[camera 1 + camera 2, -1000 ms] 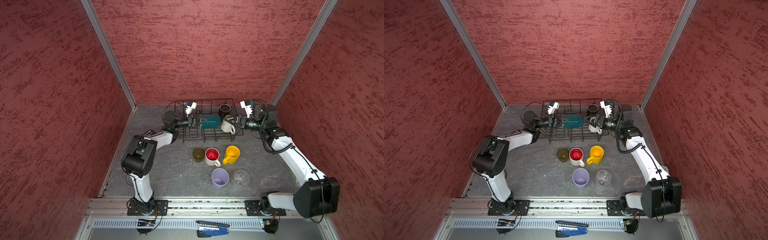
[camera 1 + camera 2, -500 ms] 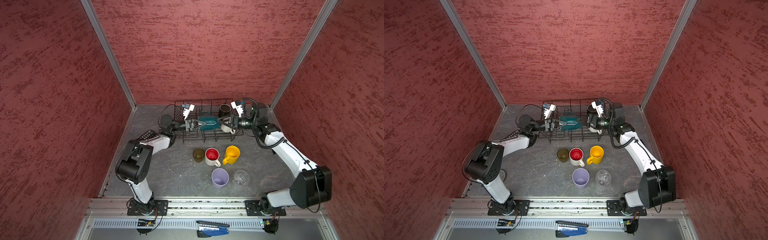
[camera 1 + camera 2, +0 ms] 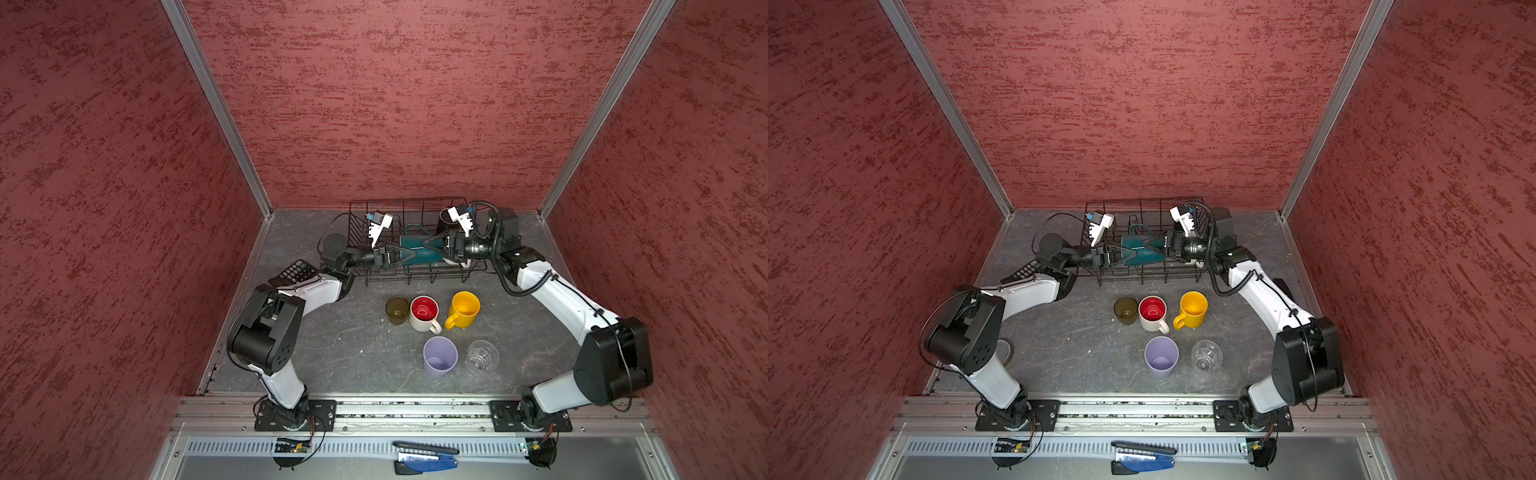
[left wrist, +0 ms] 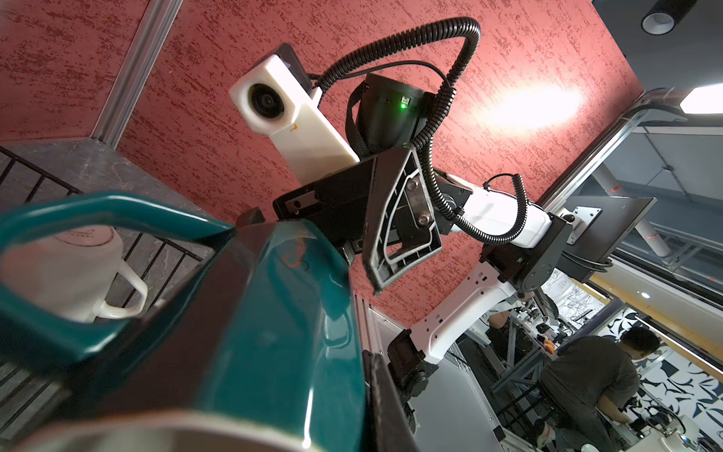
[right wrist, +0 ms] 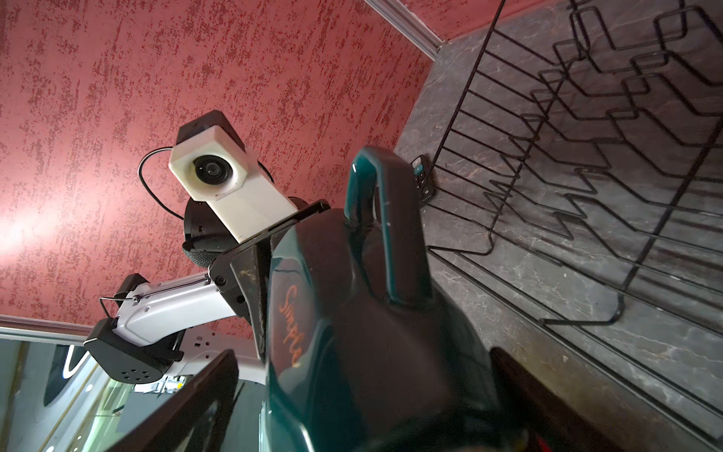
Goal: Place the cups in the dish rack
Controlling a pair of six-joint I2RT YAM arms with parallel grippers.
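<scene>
The teal mug is hanging on its side above the dish rack, which is sitting along the back edge of the counter, and both arms are meeting on it. The left end effector is pinching the mug's wall at the rim, jaws drawn together on it. The right end effector is straddling the base end with its jaws spread wide. In the right wrist view I'm seeing a gap beside one finger, so I'm reading it as not gripping.

This is looking like a handover, and that's where I'm worrying. If the left lets go before the right is clamping firmly, the mug is dropping onto the wire loops, or onto the white mug resting in the rack close by. The glaze is shining, so a hold on that round body could be slipping. If both are clamping and pulling against each other, that thin rim pinch is likely twisting loose.

The black mug is standing in the rack right behind the right wrist, so a careless swing is risking a knock.

Out in the middle of the counter the olive tumbler, red-lined mug, yellow mug, lavender tumbler and clear glass are waiting, well apart from all this.
</scene>
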